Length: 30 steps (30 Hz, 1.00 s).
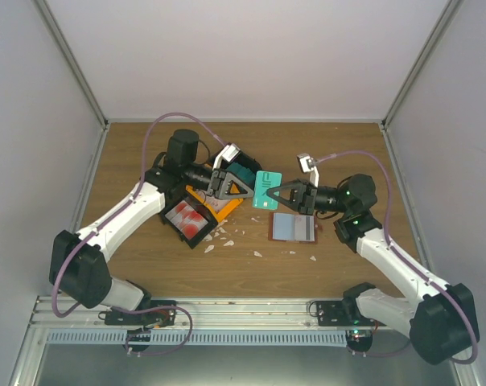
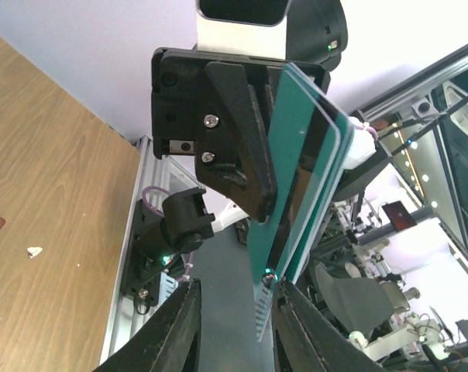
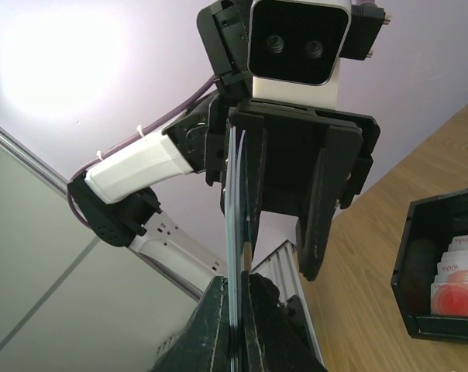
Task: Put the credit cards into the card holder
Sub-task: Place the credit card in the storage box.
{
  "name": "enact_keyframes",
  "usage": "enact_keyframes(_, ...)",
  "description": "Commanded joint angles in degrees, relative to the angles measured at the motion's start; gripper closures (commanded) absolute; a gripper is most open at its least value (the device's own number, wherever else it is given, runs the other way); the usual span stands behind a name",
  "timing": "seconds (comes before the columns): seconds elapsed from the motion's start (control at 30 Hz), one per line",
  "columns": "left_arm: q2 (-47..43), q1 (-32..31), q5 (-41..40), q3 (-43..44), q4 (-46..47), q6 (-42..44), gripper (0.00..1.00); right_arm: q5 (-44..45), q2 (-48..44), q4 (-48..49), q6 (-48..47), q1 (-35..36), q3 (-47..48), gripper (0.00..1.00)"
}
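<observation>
A teal credit card hangs in the air between the two arms, above the table. My right gripper is shut on its right end; in the right wrist view the card shows edge-on, clamped between the fingers. My left gripper stands open at the card's left end. In the left wrist view the card lies beside the right finger, with a wide gap to the left finger. The card holder lies open on the table below, light blue side up.
A black-and-orange tray holding red-and-white cards sits under the left arm. Small white scraps are scattered on the wooden table between the tray and the card holder. Grey walls close in the left, right and back.
</observation>
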Motion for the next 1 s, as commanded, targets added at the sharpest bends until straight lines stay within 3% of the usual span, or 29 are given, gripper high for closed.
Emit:
enact_keyframes(0.0,1.23,-0.38,-2.89,1.80,-2.69,3.12,0.74,-2.05,-0.06,5.60,2.08,1.49,-0.76,0.99)
enact_keyframes(0.47,4.16,-2.64,-9.68,4.36,-12.25,11.53,0.76,4.16,3.06,4.80,6.18,1.92,-0.62,0.99)
enact_keyframes(0.6,3.78,-2.62,-7.21,3.53,-8.26,9.35,0.80,6.30,4.46,2.76,5.85,1.93,0.10,0.99)
enact_keyframes(0.77,3.37,-1.49,-4.50,1.93,-0.57,2.18,1.00,8.23,7.92,3.81,7.59,1.22,-0.25,0.99)
enact_keyframes(0.97,3.69,0.56,-3.10,1.56,3.15,-1.64,1.00,7.88,13.78,9.12,10.63,-0.95,1.20,0.95)
